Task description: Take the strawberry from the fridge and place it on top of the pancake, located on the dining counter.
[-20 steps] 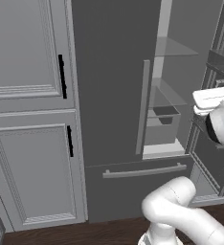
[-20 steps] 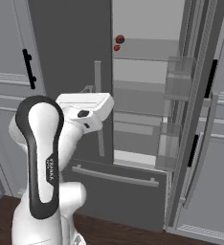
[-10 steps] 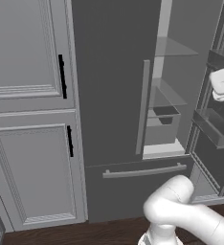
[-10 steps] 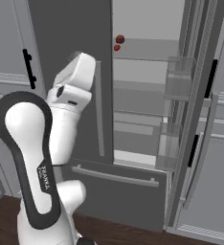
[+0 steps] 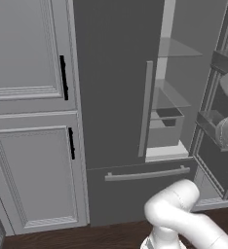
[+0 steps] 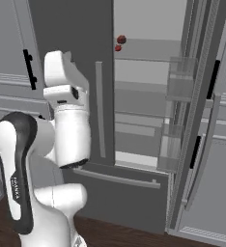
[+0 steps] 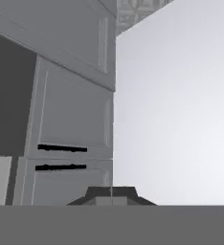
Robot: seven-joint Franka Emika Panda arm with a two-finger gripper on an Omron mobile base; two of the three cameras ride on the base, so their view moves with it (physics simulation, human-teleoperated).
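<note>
The arm stands raised before the open fridge [image 6: 76, 29], hand turned upward. The strawberry [image 6: 118, 48] sits on an upper shelf [image 6: 144, 49]. Whether the pincer is wide or narrow cannot be told.

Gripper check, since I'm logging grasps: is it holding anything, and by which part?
Cannot be told: the fingers are not clear. The strawberry sits on a fridge shelf.

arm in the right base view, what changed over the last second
The arm swung its upper links from leaning to the right, hand pointing forward toward the left door's handle, up to standing nearly upright beside the closed left door. Nothing was taken hold of or let go. The strawberry stays on the upper shelf beside the darker red fruit, the right door stays open, and the cabinets have not shifted.
</note>
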